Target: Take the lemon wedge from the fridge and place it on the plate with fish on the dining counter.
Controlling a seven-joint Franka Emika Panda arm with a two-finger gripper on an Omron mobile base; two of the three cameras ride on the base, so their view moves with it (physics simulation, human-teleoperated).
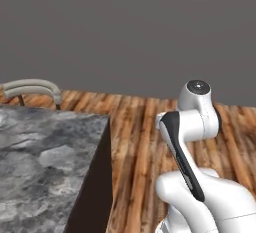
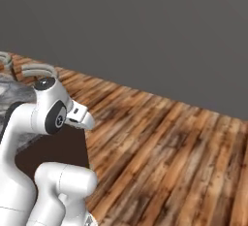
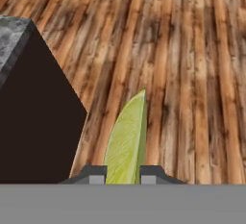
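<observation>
The lemon wedge (image 3: 126, 141) stands pinched between the closed jaws of the gripper (image 3: 123, 174), over the wooden floor (image 3: 192, 74) beside the dining counter (image 1: 45, 162) corner. Base views add a chair back (image 1: 32, 88) at the counter's far edge.

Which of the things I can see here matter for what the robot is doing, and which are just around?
Part of the job:
- lemon wedge, gripped between the fingers
- dining counter, its marble corner close by

Just around:
- wooden floor
- grey wall
- curved grey chair back behind the counter
</observation>
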